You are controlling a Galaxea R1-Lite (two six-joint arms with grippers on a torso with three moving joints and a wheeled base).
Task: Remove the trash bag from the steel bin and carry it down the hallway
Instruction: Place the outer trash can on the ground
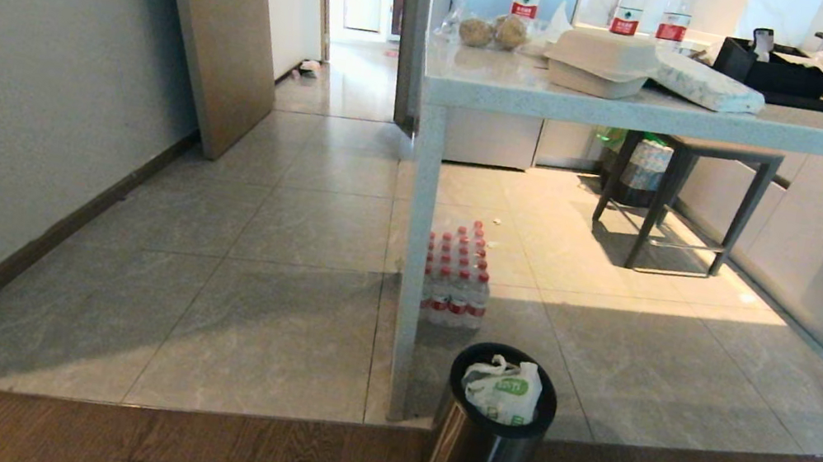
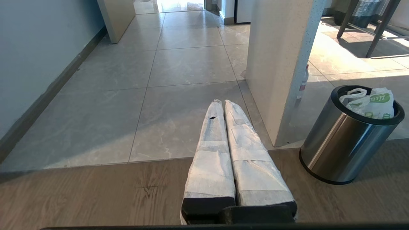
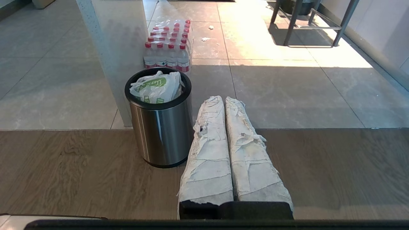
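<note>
No step has been begun: the trash bag (image 1: pixel 504 390) is still seated in the steel bin (image 1: pixel 480 460) beside the table leg (image 1: pixel 414 265), both the left gripper (image 2: pixel 222 103) and the right gripper (image 3: pixel 222 99) are pressed shut and empty, and one must be opened and lowered onto the bag's handle loops.

Trash bag (image 1: pixel 504 390): only its top shows above the rim of the steel bin (image 1: pixel 478 460); the rest is hidden inside. Green print on it is too small to read. Water bottle pack (image 1: pixel 457 276): near side partly hidden behind the table leg (image 1: pixel 414 265). Hallway (image 1: pixel 351 66): far end visible through the open doorway. Neither gripper appears in the head view.
</note>
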